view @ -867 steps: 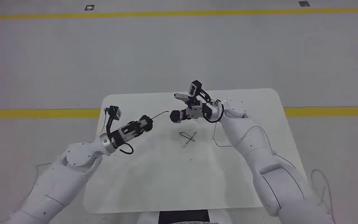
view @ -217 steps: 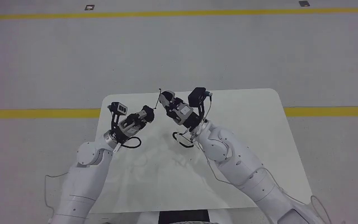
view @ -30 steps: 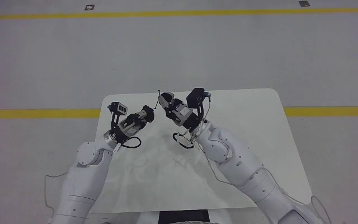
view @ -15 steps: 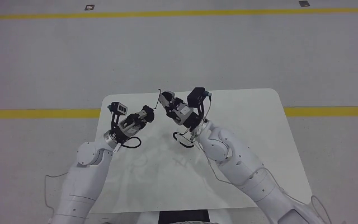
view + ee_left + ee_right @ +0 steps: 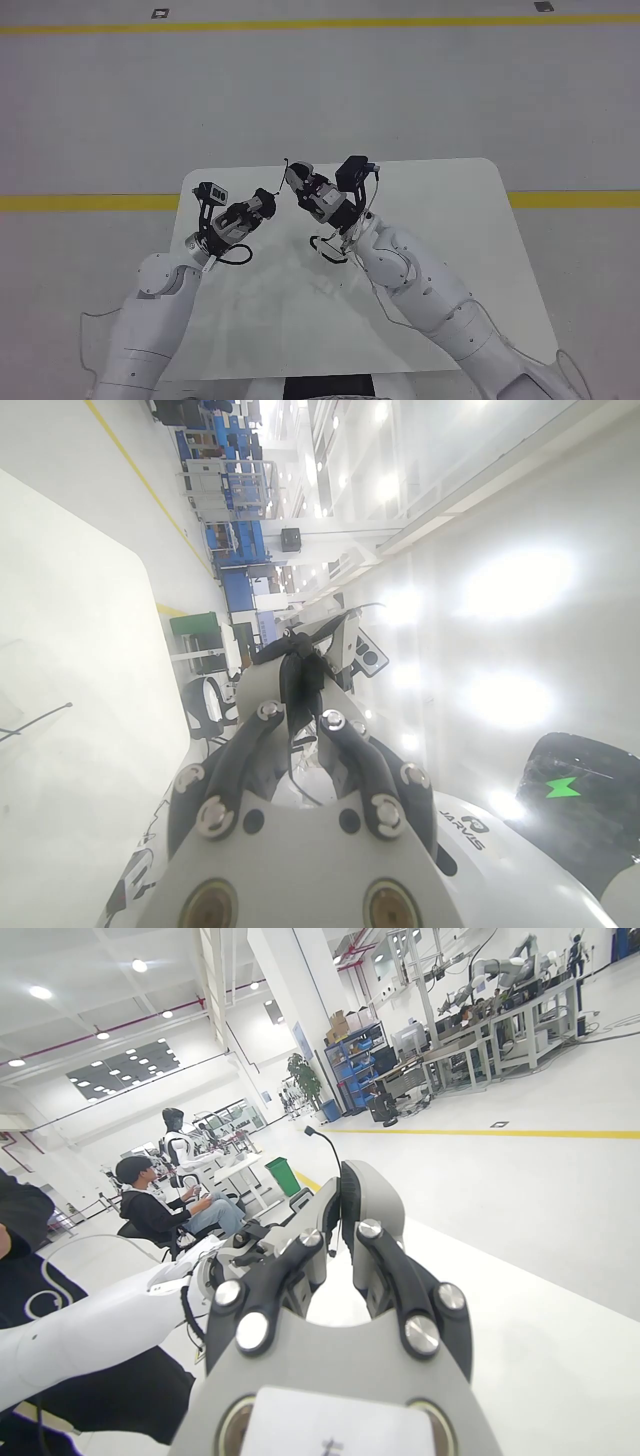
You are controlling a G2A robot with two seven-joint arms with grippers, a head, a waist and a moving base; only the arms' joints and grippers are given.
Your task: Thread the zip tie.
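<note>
Zip tie (image 5: 332,1146): black, held in the air over the far edge of the desk (image 5: 450,230), upper centre of the top view. Right gripper (image 5: 341,1190): fingers pressed together on the strand, head end poking out past the tips. Left gripper (image 5: 300,682): just beside the right one; I read it as clamped on the tie's other dark stretch. Second tie (image 5: 37,719): lying flat on the desk.
</note>
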